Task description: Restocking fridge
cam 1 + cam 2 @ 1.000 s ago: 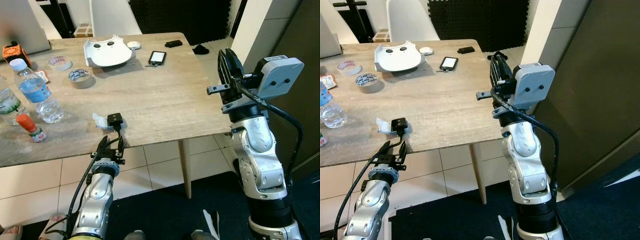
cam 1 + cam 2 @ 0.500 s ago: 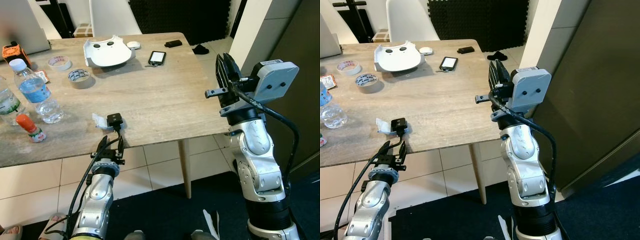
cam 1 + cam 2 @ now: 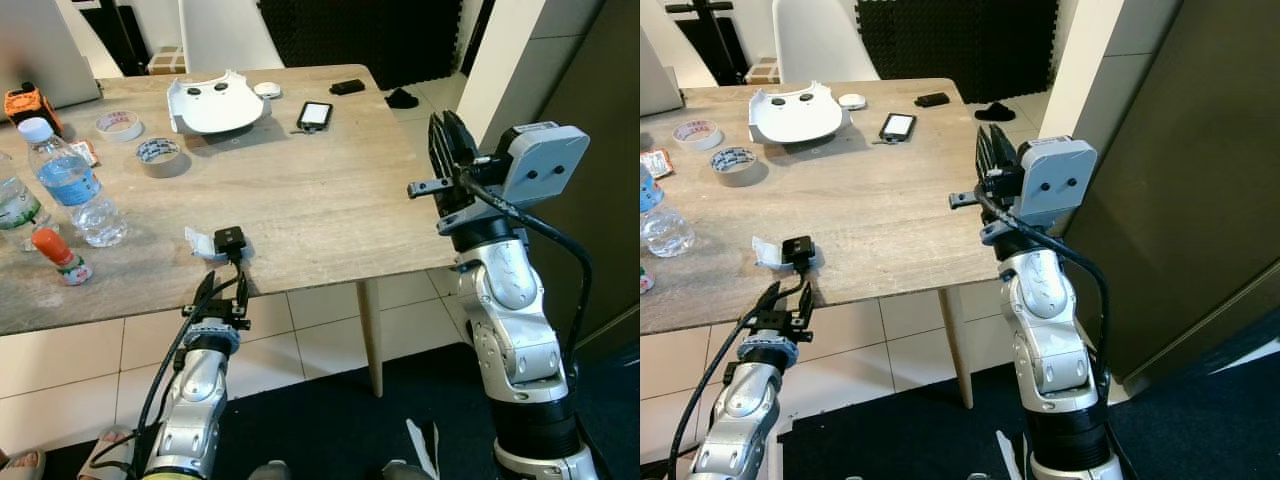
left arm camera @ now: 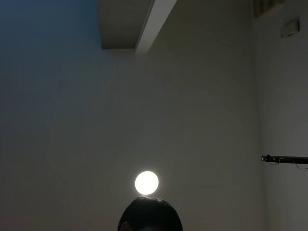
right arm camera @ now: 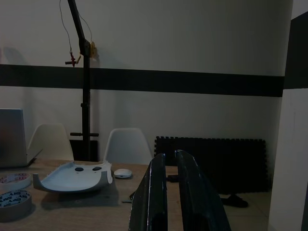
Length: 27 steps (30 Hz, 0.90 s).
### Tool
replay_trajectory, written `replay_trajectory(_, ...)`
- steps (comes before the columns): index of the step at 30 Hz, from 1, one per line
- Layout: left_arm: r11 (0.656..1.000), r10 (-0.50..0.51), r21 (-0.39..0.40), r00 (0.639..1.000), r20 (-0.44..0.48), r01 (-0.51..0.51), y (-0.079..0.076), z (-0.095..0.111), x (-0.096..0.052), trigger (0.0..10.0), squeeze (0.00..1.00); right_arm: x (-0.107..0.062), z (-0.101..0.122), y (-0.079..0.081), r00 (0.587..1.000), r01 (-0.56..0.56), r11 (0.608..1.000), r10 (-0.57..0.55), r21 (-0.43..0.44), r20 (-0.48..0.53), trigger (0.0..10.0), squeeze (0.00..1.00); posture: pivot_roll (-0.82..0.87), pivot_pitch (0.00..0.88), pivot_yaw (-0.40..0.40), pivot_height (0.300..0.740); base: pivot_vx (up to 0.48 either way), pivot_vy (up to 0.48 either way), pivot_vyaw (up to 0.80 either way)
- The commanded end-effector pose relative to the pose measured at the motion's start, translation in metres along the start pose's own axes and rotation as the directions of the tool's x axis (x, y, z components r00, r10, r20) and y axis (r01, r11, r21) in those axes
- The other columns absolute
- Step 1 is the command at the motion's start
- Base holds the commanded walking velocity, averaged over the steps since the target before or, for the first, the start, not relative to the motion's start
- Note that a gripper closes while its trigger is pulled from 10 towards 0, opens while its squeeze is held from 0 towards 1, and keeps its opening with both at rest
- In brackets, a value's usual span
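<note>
Right claw [image 3: 447, 140] raised beside table [image 3: 320, 190] edge, fingers nearly together, empty; left claw [image 3: 222, 290] unclear.

The bottle labels [image 3: 66, 183] are too small to read.

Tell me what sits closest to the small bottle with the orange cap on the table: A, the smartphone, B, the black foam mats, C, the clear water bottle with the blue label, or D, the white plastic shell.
C: the small orange-capped bottle stands right beside the clear water bottle at the table's left end, while the smartphone and the white shell lie far across the table.
</note>
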<state>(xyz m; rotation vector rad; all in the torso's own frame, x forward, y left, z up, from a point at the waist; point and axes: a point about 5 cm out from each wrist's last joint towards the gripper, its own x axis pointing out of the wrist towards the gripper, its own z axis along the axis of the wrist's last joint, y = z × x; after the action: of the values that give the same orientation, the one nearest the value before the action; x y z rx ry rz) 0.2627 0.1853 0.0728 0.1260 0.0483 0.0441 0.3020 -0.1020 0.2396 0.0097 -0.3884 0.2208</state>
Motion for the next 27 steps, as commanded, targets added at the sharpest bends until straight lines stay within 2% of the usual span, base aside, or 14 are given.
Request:
replay_trajectory(1,1.000,-0.008,0.012,0.981,-0.193,0.011,-0.0035,-0.0387,-0.0146,10.0,0.00,-0.0013,-0.0034,0.0011,1.000,-0.003,1.000,0.003,-0.004,-0.010,10.0,0.00,0.03,0.095,-0.055,0.740,0.000,0.000,0.00)
replay_trajectory(27,1.000,0.001,0.015,0.984,-0.176,0.002,-0.0022,-0.0365,-0.0107,10.0,0.00,-0.0021,-0.0073,0.0007,1.000,-0.001,1.000,0.001,-0.008,-0.021,10.0,0.00,0.03,0.089,-0.052,0.740,0.000,0.000,0.00)
